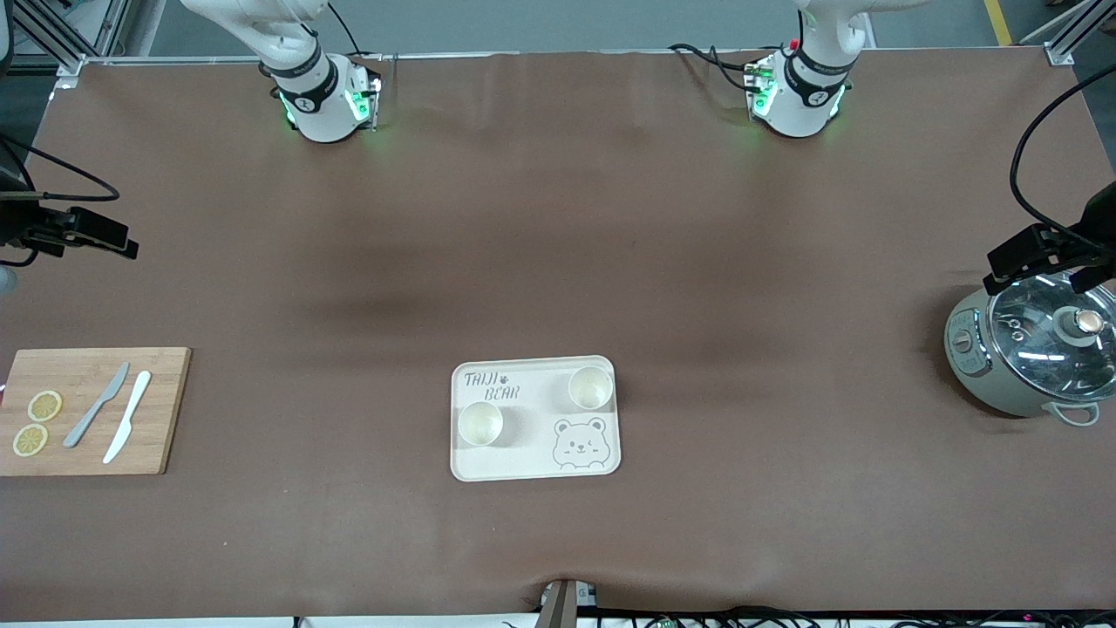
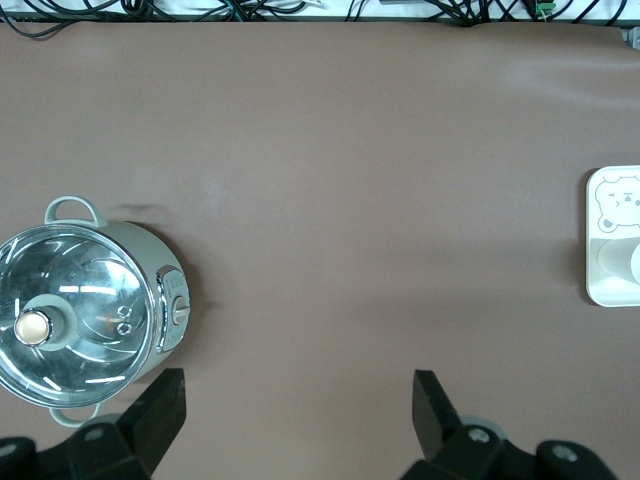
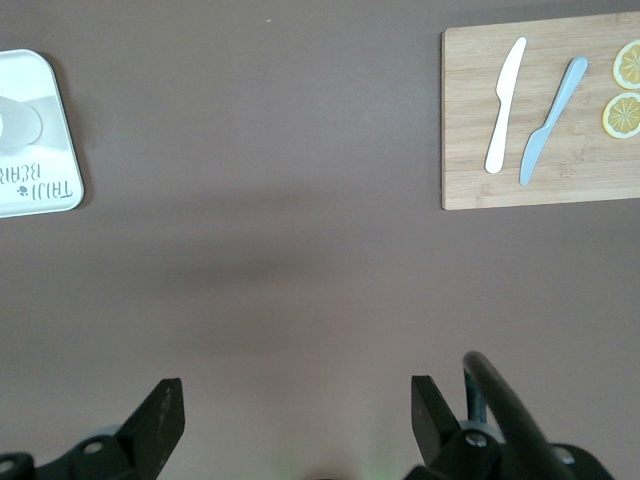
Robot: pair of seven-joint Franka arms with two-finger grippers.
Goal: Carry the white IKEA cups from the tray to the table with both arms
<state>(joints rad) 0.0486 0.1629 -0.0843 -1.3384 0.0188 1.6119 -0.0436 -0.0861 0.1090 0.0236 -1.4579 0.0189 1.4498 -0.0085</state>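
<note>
While both cups (image 1: 480,423) (image 1: 589,387) sat on the tray (image 1: 534,462) mid-table (image 1: 558,262), task wasn't begun; both left to move. My left gripper (image 2: 295,400) hung w/ fingers spread over the pot's (image 2: 85,310) end, my right gripper (image 3: 295,405) spread near the cutting board (image 3: 470,150).
</note>
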